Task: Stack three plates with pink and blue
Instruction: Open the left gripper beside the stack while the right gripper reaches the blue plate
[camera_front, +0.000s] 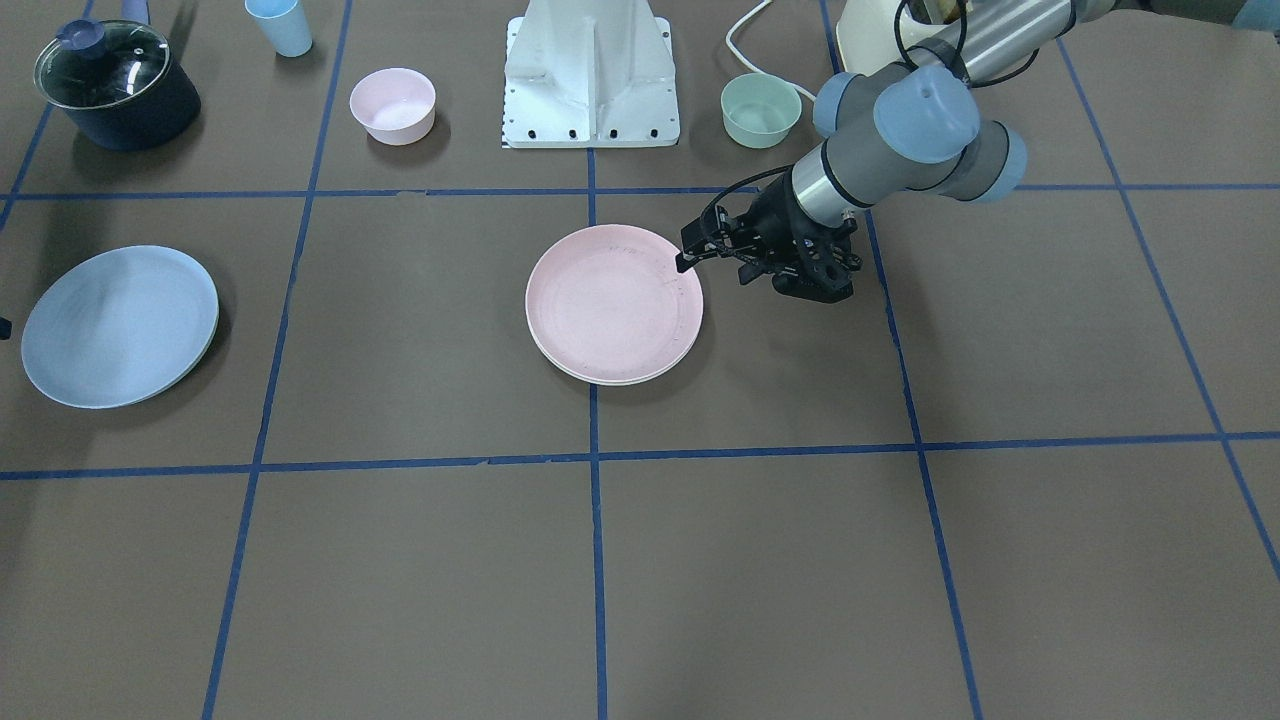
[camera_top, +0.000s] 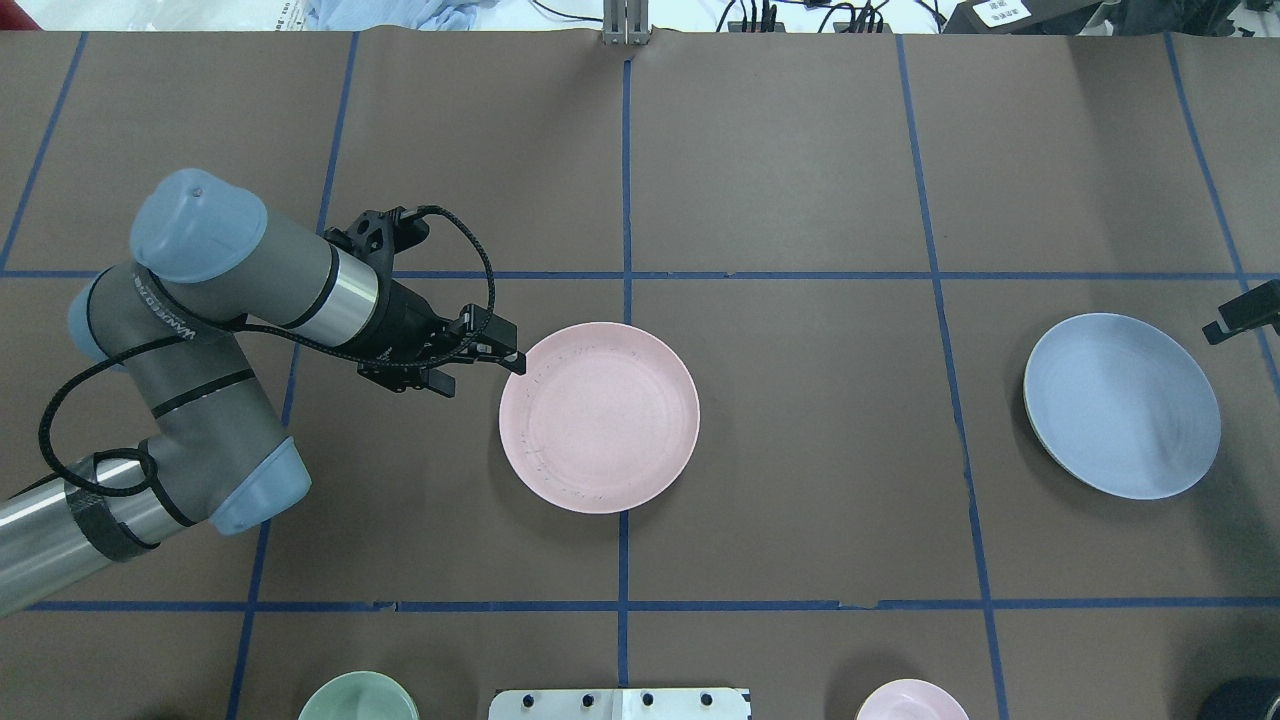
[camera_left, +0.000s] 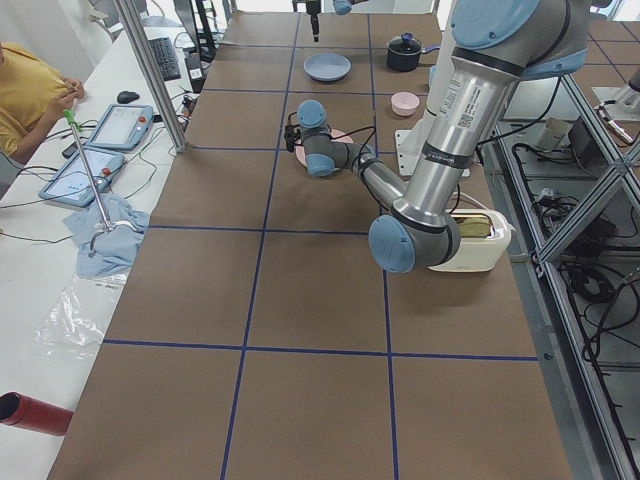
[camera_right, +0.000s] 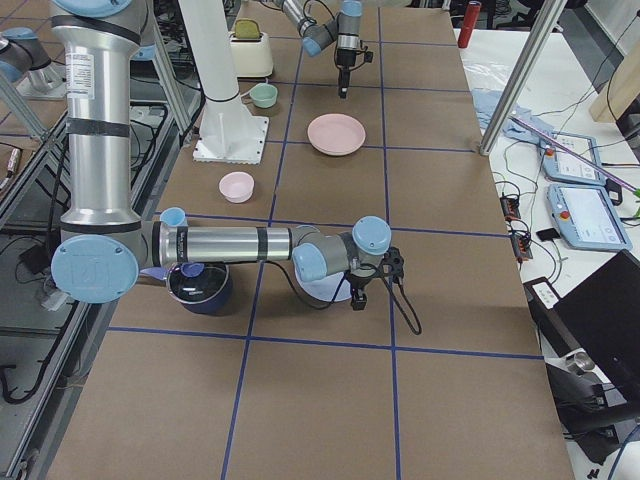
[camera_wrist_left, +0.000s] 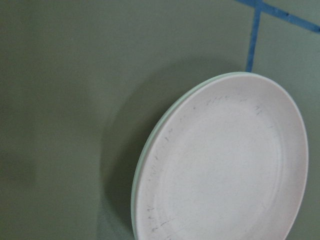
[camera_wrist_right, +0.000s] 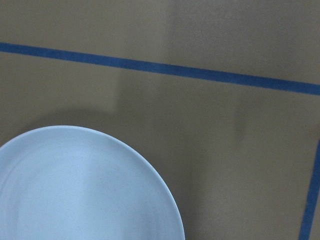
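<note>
left pincer (camera_top: 510, 358) beside pink plate (camera_top: 598, 417), open; wrist view shows second plate (camera_wrist_left: 146, 152) beneath, overhead doesn't.

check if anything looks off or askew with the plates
The pink plate sits slightly off-centre on the cream plate under it, whose rim peeks out on one side. Small dark specks dot the pink plate's rim. The blue plate lies flat, apart. Nothing spilled or broken.

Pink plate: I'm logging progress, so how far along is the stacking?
Done: the pink plate lies on a pale plate whose rim shows beneath. In hand: nothing; the left gripper hangs empty by its rim. Left: the light blue plate sits apart, unstacked, the right gripper near it.
</note>
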